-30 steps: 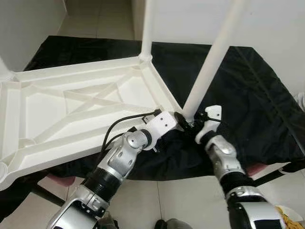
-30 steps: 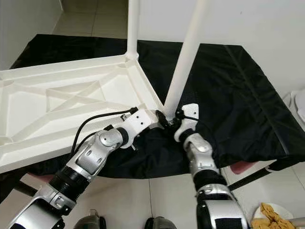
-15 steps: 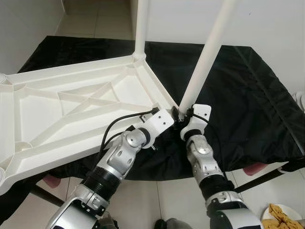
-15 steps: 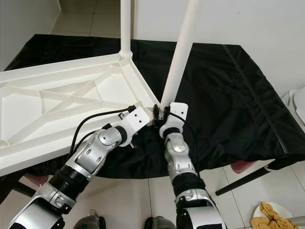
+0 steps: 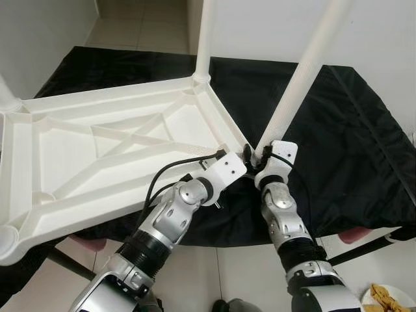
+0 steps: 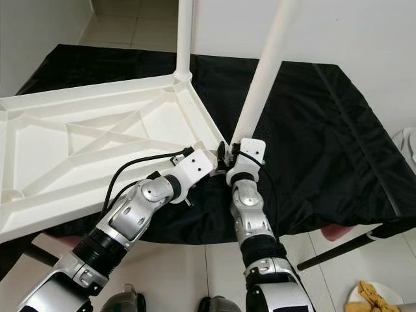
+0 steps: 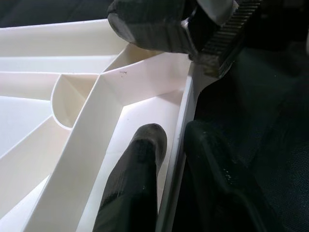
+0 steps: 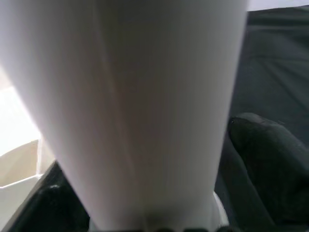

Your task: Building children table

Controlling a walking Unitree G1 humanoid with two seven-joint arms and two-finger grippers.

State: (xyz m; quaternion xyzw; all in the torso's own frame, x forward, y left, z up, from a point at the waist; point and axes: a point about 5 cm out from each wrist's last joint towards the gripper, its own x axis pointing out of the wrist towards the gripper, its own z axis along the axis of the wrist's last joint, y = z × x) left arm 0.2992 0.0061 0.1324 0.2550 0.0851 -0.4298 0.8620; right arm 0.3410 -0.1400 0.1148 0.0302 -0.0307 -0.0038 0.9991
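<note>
From the left eye view, the white children's table (image 5: 117,149) lies upside down on a black cloth (image 5: 351,130) spread over a larger surface, its ribbed underside facing up. One white leg (image 5: 207,36) stands upright in the far corner socket. A second leg (image 5: 305,75) rises, tilted, from the near corner, where both arms meet. The left gripper (image 5: 242,162) sits at the table's rim just beside that corner; the right gripper (image 5: 263,155) is at the foot of the tilted leg.

The right eye view shows the same layout: the tilted leg (image 6: 268,65) leans away from upright, so I judge it is not yet seated squarely.

In the left wrist view, the left gripper's two black fingers (image 7: 135,188) straddle the thin white rim (image 7: 181,145), one inside the frame and one outside over the cloth, closed on it.

In the right wrist view, the leg (image 8: 140,96) passes between the right gripper's fingers (image 8: 265,154), which are open on either side of it.

The risk I see: pushing the leg while it is tilted could jam it in the socket or lever the light table sideways, and the left grip on the narrow rim could slip.
</note>
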